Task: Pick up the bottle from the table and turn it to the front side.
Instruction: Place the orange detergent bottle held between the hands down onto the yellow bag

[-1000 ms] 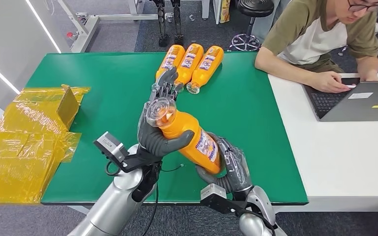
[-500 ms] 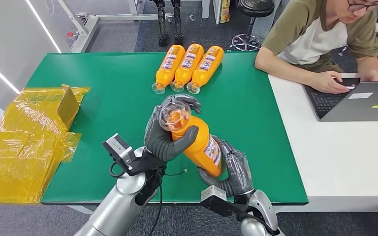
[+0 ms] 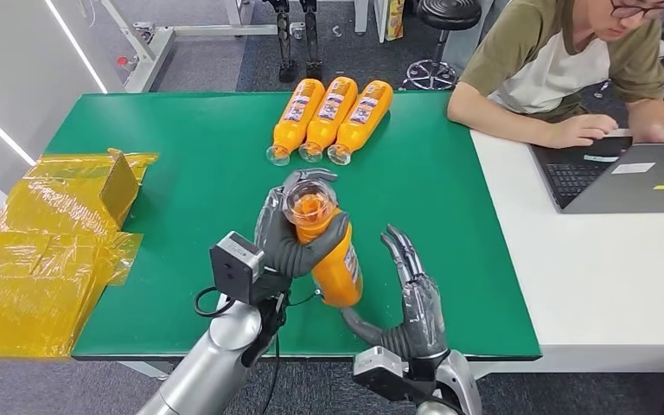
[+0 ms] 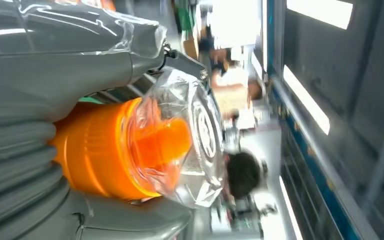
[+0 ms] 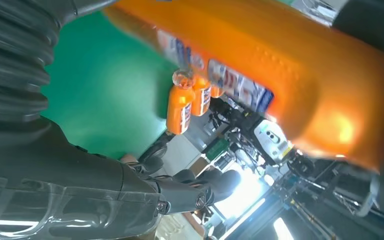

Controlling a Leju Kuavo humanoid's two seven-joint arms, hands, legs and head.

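Note:
My left hand (image 3: 296,238) grips an orange bottle (image 3: 335,264) around its neck, just below the clear cap (image 3: 309,204). The bottle hangs above the green table (image 3: 181,173), cap up and tilted toward me, its label (image 3: 349,258) facing right. In the left wrist view the cap (image 4: 180,145) stands out from the grey fingers (image 4: 55,65). My right hand (image 3: 412,298) stands to the right of the bottle with its fingers spread and nothing in them, its thumb near the bottle's base. The right wrist view shows the bottle's body (image 5: 290,70) close above that hand (image 5: 55,170).
Three more orange bottles (image 3: 331,114) lie side by side at the table's far edge. Crumpled yellow bags (image 3: 43,251) cover the left side. At the white table (image 3: 605,285) on the right a person (image 3: 562,60) types on a laptop (image 3: 631,177).
The left hand has swung the bottle more upright and moved its base to the left. The right hand has let go of the bottle's lower end and spread its fingers.

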